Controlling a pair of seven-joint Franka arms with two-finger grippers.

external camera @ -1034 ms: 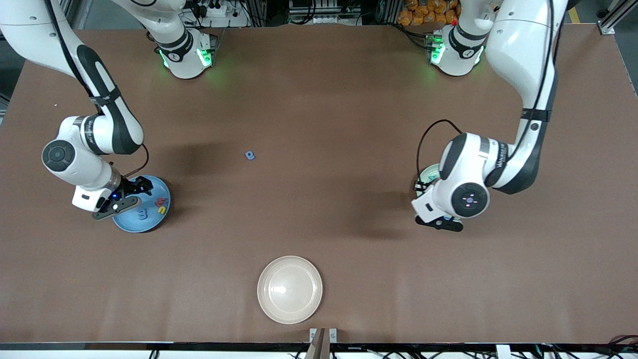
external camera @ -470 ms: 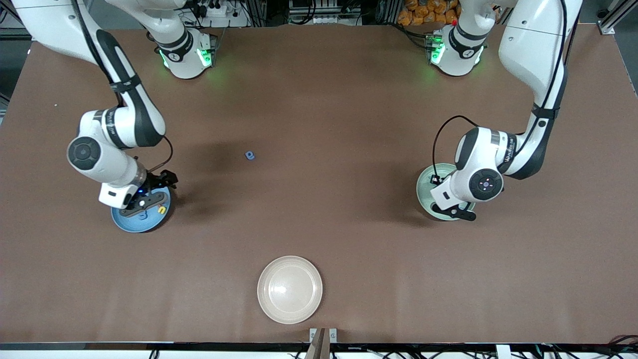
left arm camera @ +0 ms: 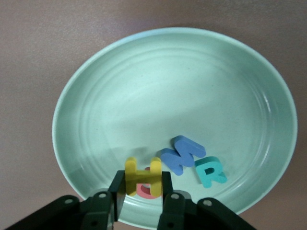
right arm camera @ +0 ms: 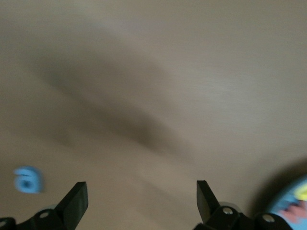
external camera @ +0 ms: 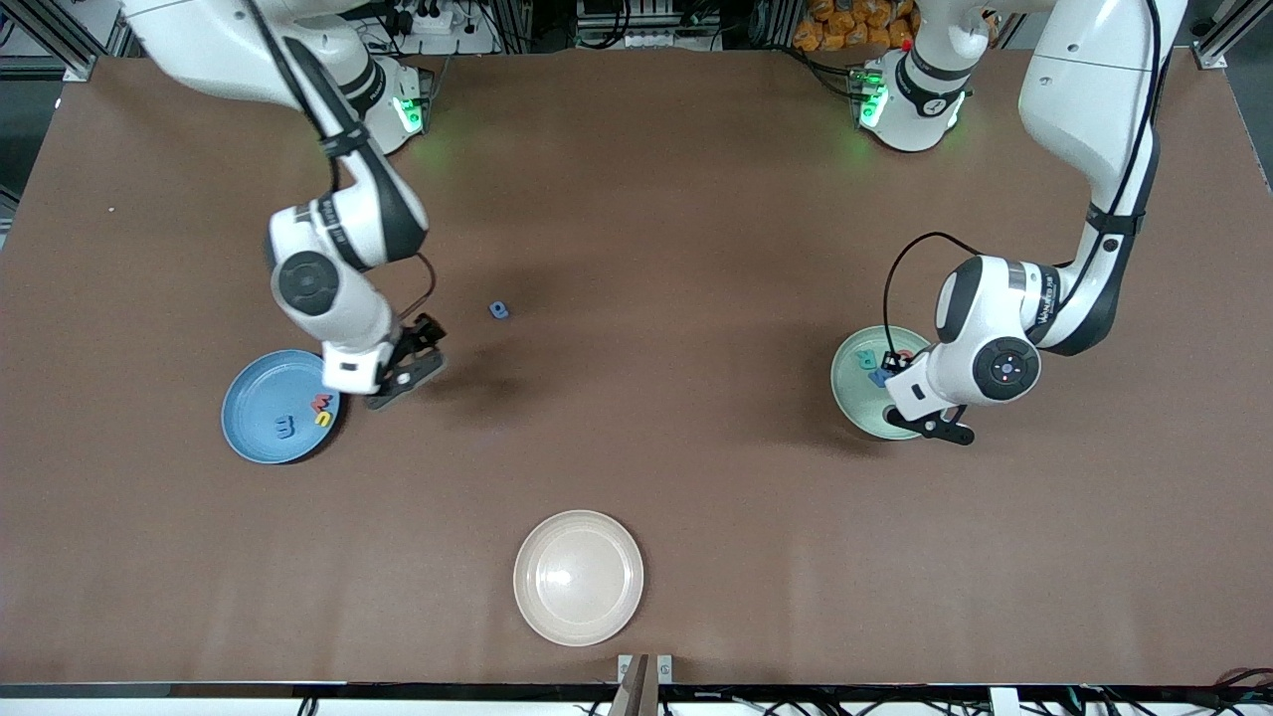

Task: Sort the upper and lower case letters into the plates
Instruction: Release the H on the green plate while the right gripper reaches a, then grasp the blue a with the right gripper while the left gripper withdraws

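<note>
Pale mint green under the left gripper (left arm camera: pixel 143 184): shows a yellow H (left arm camera: pixel 142 175) clasped upright between the fingers, low over the mint green plate (left arm camera: pixel 62 120) at the left arm's end of the desk (external camera: pixel 696 199). Places the H just above a pink letter (left arm camera: pixel 146 191), beside a blue M (left arm camera: pixel 181 154) and a teal R (left arm camera: pixel 210 171) lying in that plate.

Reads as a drop in hand, capitals to mint. Calls next for letting the H go and lifting straight up, without knocking the letters already down.

Shows the right gripper (external camera: pixel 408 373) spread wide and holding nothing, over bare desk between the blue plate (external camera: pixel 261 398) and a small blue a (external camera: pixel 499 310). Leaves three small letters in the blue plate and a cream plate (external camera: pixel 578 577) bare, nearest the front camera. Suggests the a as the next pick, needing a short reach on and a descent with the fingers either side of it.

Differs from a second ago: then, had the right gripper over the blue plate; now, off its rim toward the a. Uncovers more of the mint plate as well.
</note>
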